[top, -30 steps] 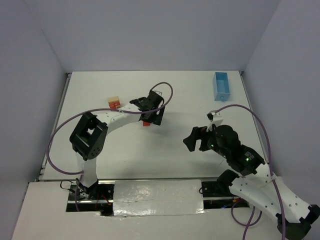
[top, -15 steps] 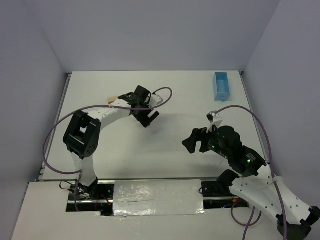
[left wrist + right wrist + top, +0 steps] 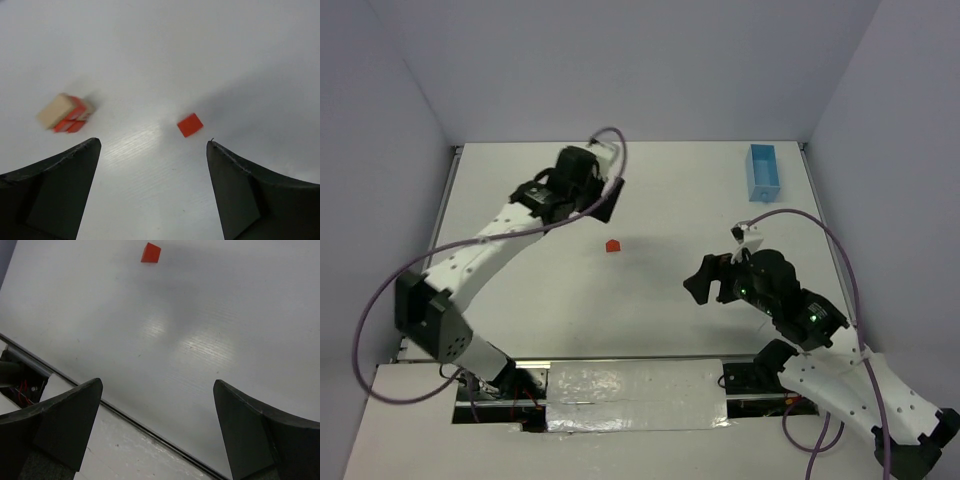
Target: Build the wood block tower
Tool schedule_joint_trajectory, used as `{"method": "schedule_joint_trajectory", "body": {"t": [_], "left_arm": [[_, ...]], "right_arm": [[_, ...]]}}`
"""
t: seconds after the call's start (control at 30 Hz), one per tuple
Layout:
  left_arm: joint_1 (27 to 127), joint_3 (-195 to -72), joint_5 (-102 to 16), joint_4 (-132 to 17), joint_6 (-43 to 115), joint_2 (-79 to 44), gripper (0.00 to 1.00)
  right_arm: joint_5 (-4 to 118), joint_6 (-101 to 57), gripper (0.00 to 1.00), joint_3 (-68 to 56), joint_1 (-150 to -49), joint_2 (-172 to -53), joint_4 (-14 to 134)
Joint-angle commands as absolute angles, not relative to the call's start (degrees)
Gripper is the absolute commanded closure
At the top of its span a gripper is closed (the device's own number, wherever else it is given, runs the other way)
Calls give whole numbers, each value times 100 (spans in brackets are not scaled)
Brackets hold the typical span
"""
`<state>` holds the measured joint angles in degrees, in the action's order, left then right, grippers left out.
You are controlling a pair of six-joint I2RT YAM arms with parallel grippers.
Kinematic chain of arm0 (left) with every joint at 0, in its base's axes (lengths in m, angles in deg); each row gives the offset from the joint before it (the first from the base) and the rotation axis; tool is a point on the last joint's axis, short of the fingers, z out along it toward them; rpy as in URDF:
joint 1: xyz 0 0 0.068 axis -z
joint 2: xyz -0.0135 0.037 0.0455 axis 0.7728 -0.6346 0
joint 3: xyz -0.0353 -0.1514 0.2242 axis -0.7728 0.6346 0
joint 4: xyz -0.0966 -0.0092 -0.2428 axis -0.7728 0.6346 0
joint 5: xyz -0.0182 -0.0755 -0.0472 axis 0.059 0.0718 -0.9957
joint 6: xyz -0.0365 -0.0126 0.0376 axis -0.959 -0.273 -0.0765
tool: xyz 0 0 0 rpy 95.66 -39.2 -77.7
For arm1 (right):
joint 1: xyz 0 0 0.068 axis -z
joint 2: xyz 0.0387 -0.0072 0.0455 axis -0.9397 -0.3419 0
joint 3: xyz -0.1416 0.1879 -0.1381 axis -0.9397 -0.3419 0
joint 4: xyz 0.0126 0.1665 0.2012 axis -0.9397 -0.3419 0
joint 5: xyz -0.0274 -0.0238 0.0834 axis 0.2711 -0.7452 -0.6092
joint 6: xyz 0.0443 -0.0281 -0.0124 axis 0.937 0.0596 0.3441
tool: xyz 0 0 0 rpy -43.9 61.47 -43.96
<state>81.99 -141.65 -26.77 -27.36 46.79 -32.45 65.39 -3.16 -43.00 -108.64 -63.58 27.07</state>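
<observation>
Ahead of the left gripper (image 3: 152,142), the block stack (image 3: 65,112) sits off to its left and a loose cube (image 3: 190,125) lies just right of its midline, the two well apart on the table (image 3: 150,50). The same cube lies far ahead of the right gripper (image 3: 157,382). The tray (image 3: 762,172) stands farther out on the table, to that gripper's right.

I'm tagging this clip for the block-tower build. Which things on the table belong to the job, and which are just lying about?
Belongs to the job:
red cube, lying alone mid-table
small stack of tan and red blocks, seen in the left wrist view, slightly blurred

Just lying about:
light-blue tray, at the far right of the table
</observation>
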Motion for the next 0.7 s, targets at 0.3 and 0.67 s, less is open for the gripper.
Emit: {"method": "schedule_joint_trajectory", "body": {"t": [0.3, 0.67], "left_arm": [[7575, -11388, -885, -1983, 2381, 1037, 1], [7583, -10919, -1332, -2397, 2662, 1875, 0]], "right_arm": [[5524, -1854, 5, -2648, -11202, -10590, 4724], [4257, -4916, 4, 45, -11158, -14129, 4216]]}}
